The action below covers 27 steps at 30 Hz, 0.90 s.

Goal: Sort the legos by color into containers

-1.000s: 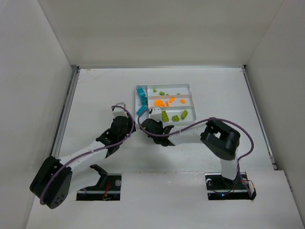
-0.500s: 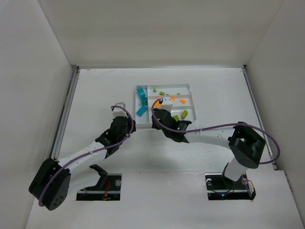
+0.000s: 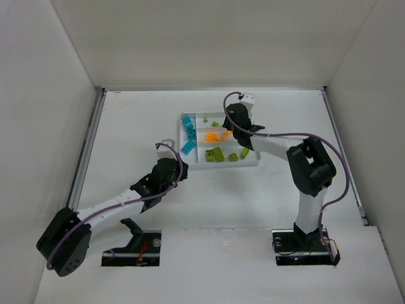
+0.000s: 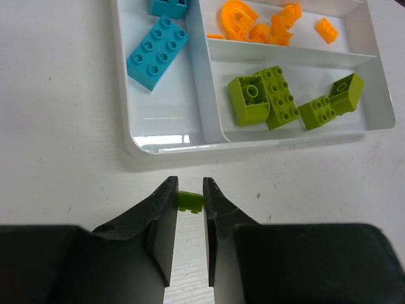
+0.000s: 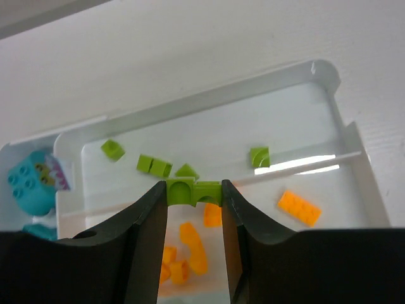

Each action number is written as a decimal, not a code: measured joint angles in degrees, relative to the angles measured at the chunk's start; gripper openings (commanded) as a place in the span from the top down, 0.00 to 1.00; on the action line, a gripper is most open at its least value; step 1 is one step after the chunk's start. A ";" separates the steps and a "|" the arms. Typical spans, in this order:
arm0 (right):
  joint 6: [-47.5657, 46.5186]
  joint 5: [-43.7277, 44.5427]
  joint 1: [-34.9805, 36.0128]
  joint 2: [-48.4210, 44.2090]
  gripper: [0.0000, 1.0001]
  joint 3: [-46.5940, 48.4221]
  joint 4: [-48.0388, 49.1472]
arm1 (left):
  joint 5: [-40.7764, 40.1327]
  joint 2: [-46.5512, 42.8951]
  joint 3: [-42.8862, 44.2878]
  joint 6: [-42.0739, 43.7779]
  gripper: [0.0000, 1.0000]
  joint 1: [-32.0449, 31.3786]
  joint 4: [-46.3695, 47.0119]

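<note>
A tiny green lego (image 4: pixel 190 202) is pinched tight in the left pincer (image 4: pixel 187 187), just beside the near edge of the white tray (image 4: pixel 166 130). It is held clear of the surface (image 4: pixel 63 158). A bigger green piece (image 5: pixel 192 192) is gripped in the right pincer (image 5: pixel 194 185) — it is held up over the far part of the tray. Inside the tray, teal legos (image 4: pixel 157 52) are seen in the long left compartment, orange legos (image 4: pixel 253 25) in the middle one, and chunky green legos (image 4: pixel 272 98) in the near one. A few small green bits (image 5: pixel 152 164) are lying in the far compartment — well apart from the chunky ones.
</note>
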 measured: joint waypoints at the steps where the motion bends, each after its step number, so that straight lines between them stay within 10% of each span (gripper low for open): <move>1: -0.20 -0.07 -0.92 1.51 0.60 1.40 0.28 | 0.00 0.00 0.07 -0.04 0.85 -0.24 0.04; 16: -1.33 -2.05 -4.68 9.03 0.37 8.92 0.31 | 0.11 8.07 7.19 -0.20 0.85 -1.22 3.69; 23: -0.50 -3.23 -4.68 -8.39 0.72 -5.51 2.34 | 0.24 20.33 17.90 0.92 0.85 -0.37 8.55; 27: 2.78 -3.32 -4.68 -22.08 0.74 -18.60 6.03 | 0.35 30.38 26.88 3.13 0.85 0.94 10.82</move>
